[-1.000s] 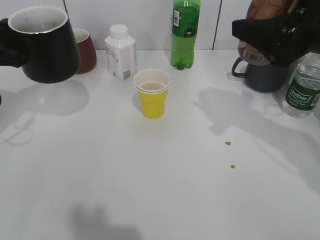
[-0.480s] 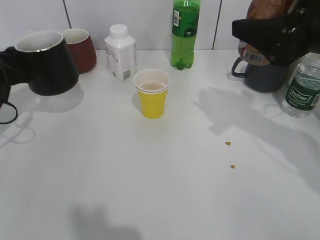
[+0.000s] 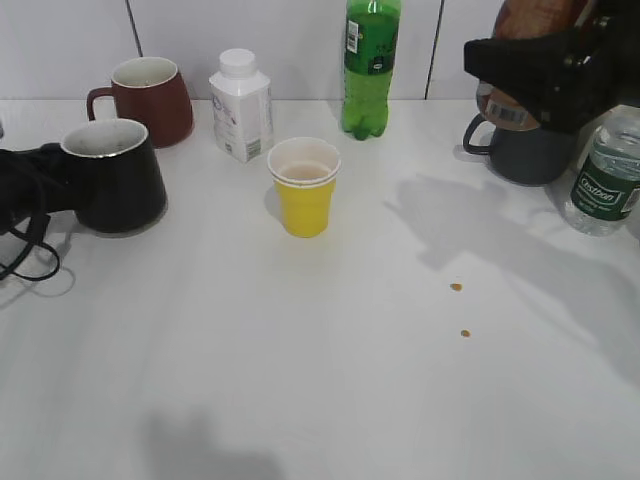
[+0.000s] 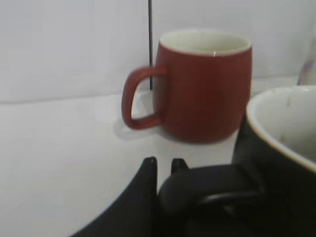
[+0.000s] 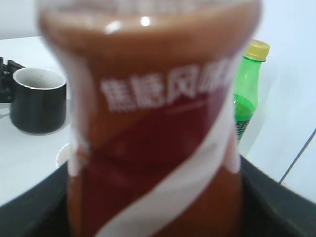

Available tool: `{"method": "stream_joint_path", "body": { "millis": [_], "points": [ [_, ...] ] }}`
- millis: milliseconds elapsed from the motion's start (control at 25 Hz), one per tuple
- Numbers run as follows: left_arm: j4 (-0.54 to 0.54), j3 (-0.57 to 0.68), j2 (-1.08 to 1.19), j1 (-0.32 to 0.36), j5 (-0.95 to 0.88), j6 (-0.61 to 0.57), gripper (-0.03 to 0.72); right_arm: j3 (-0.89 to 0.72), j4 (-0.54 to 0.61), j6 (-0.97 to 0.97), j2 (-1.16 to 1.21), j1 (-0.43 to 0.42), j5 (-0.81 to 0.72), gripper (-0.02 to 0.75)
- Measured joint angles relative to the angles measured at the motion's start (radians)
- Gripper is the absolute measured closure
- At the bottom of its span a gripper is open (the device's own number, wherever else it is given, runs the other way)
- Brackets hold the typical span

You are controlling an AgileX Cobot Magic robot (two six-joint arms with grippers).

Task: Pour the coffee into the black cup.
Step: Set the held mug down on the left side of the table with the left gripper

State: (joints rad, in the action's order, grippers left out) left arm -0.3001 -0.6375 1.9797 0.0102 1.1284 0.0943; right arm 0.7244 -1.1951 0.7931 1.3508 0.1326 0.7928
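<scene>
My left gripper (image 3: 62,180) has come down and moved in from the left edge of the bench, carrying the black cup (image 3: 115,177). The cup, raised a second ago, now sits upright on the bench, just in front of the maroon mug (image 3: 150,100).

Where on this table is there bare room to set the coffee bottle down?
The near half of the table, in front of the yellow cup, is bare but for two small drops. Bare too: between yellow cup and grey mug. Crowded: the back row, with maroon mug, white carton, green bottle, water bottle.
</scene>
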Motion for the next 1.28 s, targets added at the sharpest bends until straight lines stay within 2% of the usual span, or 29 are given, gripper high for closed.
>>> {"method": "stream_joint_path", "body": {
  "millis": [240, 680, 1080, 1280],
  "points": [
    [0.001, -0.048, 0.047, 0.000, 0.019, -0.008, 0.636, 0.000, 0.000, 0.000, 0.000, 0.000, 0.000, 0.212],
    [-0.003, -0.052, 0.059, 0.000, 0.036, -0.007, 0.622, 0.000, 0.000, 0.000, 0.000, 0.000, 0.000, 0.212],
    [-0.005, -0.053, 0.059, 0.000, 0.034, 0.003, 0.482, 0.000, 0.000, 0.001, 0.000, 0.000, -0.001, 0.212],
    [-0.003, -0.045, 0.053, 0.000, 0.039, 0.003, 0.454, 0.000, 0.000, 0.001, 0.000, 0.000, -0.001, 0.212]
  ]
}}
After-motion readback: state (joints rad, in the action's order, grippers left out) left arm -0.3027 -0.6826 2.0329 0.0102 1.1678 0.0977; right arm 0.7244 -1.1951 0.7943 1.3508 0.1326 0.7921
